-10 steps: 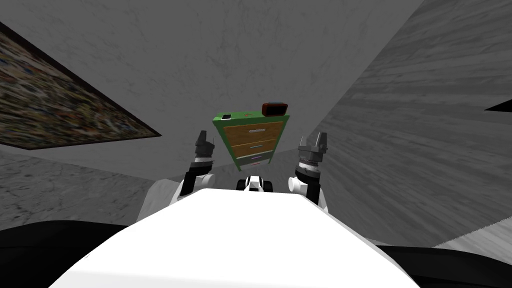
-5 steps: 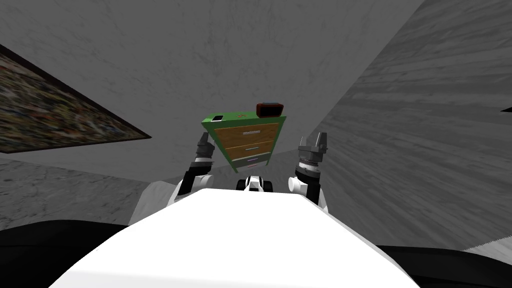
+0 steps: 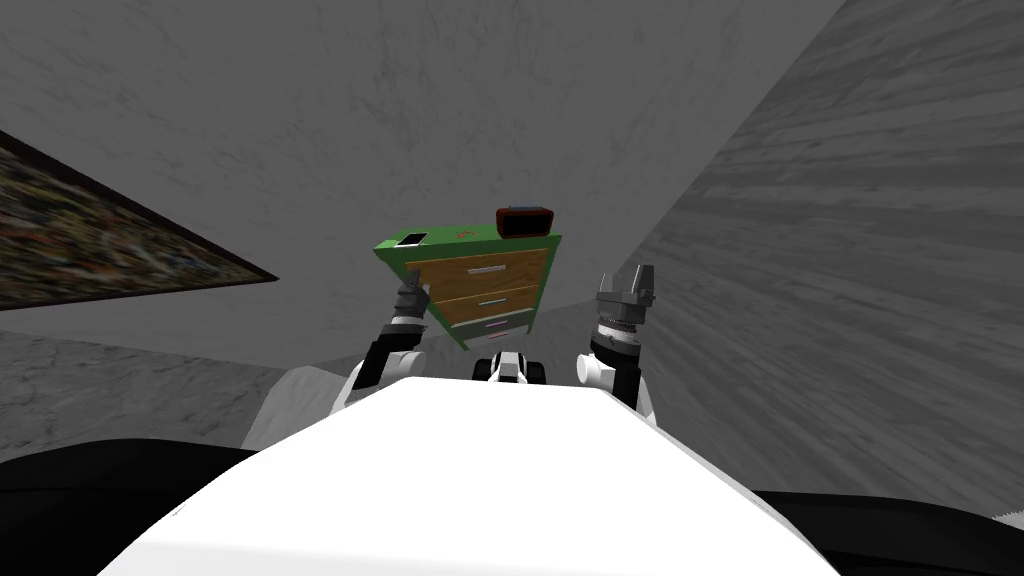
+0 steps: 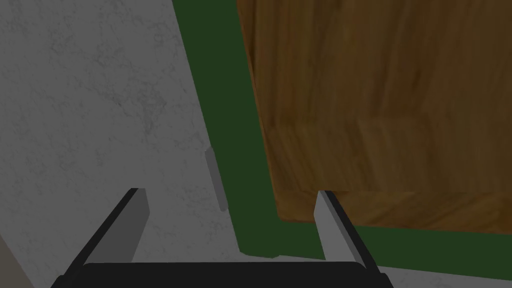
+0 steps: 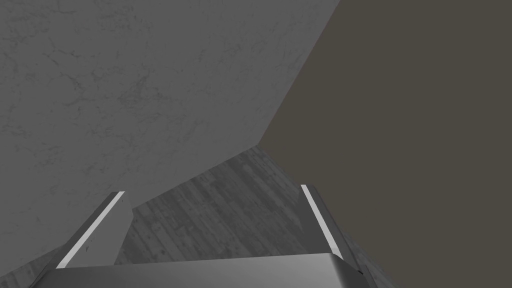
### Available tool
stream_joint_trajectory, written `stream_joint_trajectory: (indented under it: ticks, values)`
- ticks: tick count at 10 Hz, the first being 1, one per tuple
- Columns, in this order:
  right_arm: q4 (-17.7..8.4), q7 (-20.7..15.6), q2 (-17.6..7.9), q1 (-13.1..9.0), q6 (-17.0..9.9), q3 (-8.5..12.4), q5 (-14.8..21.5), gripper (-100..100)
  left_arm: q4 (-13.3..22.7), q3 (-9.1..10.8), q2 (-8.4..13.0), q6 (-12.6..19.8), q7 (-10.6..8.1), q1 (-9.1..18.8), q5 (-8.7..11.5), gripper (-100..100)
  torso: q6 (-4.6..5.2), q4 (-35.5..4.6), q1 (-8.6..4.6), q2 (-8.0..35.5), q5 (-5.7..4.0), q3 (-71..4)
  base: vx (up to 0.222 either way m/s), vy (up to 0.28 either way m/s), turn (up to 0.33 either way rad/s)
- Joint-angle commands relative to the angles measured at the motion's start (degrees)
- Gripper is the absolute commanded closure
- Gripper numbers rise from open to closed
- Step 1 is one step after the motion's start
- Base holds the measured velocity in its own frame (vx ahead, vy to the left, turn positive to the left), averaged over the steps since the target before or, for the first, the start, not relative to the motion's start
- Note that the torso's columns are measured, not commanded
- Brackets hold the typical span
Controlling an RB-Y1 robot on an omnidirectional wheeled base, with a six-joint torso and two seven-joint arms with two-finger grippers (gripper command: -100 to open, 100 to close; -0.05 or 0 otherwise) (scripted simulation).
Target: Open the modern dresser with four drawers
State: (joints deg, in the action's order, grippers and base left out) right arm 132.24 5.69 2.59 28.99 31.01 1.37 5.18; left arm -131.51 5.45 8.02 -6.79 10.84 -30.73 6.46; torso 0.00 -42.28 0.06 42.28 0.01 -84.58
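A dresser point(image 3: 485, 285) with a green frame, wood-coloured upper drawer fronts and grey lower ones stands against the grey wall ahead. My left gripper point(image 3: 410, 295) is raised at its left edge. In the left wrist view this gripper point(image 4: 230, 220) is open, with the green frame point(image 4: 225, 100) running between its fingers and a brown drawer front point(image 4: 375, 100) just beyond one fingertip point(image 4: 330, 220). Nothing is held. My right gripper point(image 3: 627, 290) is raised to the right of the dresser, apart from it, and it point(image 5: 212, 225) is open and empty.
A dark red box point(image 3: 525, 222) and a small white item point(image 3: 411, 239) lie on the dresser top. A framed picture point(image 3: 80, 240) hangs on the wall to the left. Grey plank floor point(image 3: 850, 300) spreads to the right.
My view has shifted: the dresser now sits further left and slightly larger, so its left edge meets my left gripper. Only my right arm keeps its pose; my left has shifted slightly.
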Motion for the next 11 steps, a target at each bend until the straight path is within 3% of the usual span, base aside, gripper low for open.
stream_joint_trajectory:
  ticks: [1,8,11]
  values:
    - [0.0,0.0,0.0,0.0,0.0,0.0,0.0,0,-0.23,0.22,-0.17,2.48,0.19,-0.2,0.07,-100,0.0,-0.04,0.07,0.13,0.02,0.08,0.047,-0.095,0.004]
    - [0.0,0.0,0.0,0.0,0.0,0.0,0.0,0,-0.74,1.1,-1.46,10.04,0.54,-1.23,0.49,-100,0.0,-0.02,-0.03,0.03,-0.01,0.03,0.082,-0.122,0.008]
    - [0.0,0.0,0.0,0.0,0.0,0.0,0.0,0,-0.98,1.54,-4.56,13.72,0.71,-1.73,0.69,-100,0.0,-0.01,-0.07,0.04,-0.02,0.02,0.076,-0.133,0.009]
